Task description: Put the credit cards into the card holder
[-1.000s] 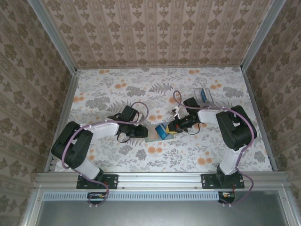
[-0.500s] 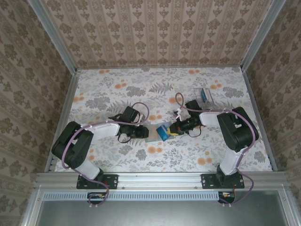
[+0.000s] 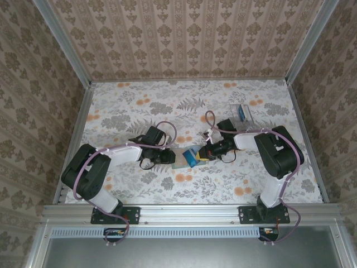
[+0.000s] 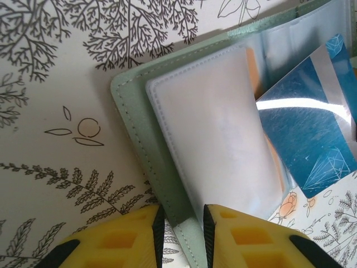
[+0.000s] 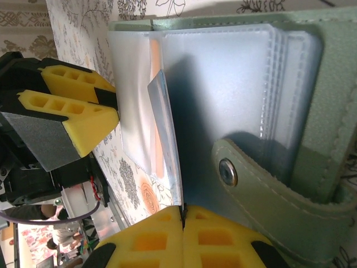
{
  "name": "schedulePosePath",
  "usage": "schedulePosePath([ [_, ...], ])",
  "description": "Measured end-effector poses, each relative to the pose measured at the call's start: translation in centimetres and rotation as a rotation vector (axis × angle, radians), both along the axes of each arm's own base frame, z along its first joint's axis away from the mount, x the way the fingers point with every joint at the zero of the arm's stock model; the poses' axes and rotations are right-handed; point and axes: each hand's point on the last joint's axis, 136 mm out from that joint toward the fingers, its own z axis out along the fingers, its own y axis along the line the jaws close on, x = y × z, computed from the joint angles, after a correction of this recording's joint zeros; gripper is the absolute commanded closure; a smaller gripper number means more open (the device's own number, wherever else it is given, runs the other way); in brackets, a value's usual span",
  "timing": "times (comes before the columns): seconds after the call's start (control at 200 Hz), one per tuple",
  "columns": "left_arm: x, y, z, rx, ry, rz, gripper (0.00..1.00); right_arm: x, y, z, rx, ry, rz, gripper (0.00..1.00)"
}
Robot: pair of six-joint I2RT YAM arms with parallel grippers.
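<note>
Right wrist | right claw point(image 5: 183, 212) pinches card point(image 5: 167, 139), partly hidden | left claw point(image 4: 182, 218) clamps holder point(image 4: 125, 106)

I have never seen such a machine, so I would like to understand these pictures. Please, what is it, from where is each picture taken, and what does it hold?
These are two robot arms bolted at the near edge of a flowered table. The wide picture looks down from above and behind: the left arm and the right arm meet in the middle. Each close picture comes from a camera on one wrist; the yellow blocks are that arm's jaws. The left jaws are closed on the edge of an open green card holder lying on the table. The right jaws pinch a credit card with a blue face, held against the holder's clear pockets.
</note>
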Motion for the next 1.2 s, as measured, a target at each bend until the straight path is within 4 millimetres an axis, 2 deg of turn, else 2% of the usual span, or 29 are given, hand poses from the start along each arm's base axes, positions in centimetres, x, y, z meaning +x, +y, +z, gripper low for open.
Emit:
schedulePosePath([
  [0.27, -0.1, 0.1, -0.3, 0.005, 0.008, 0.003, 0.81, 1.0, 0.3, -0.2, -0.001, -0.017, -0.026, 1.00],
  [0.545, -0.1, 0.2, -0.4, 0.010, 0.008, 0.005, 0.83, 1.7, 0.5, -0.2, -0.010, -0.033, -0.055, 1.00],
  [0.765, -0.1, 0.3, -0.8, 0.022, 0.015, 0.008, 0.87, 2.0, 1.8, -0.6, 0.011, -0.038, -0.059, 1.00],
  [0.935, -0.1, 0.3, -0.8, 0.029, 0.013, 0.007, 0.88, 2.4, 2.2, -0.5, 0.014, -0.033, -0.085, 1.00],
  [1.11, -0.1, 0.3, -0.9, 0.036, 0.010, 0.008, 0.89, 2.0, 2.6, -0.7, -0.002, -0.037, -0.118, 0.95],
  [1.2, -0.1, 0.4, -0.9, 0.038, 0.011, 0.012, 0.90, 1.8, 2.8, -0.6, -0.019, -0.048, -0.137, 0.88],
])
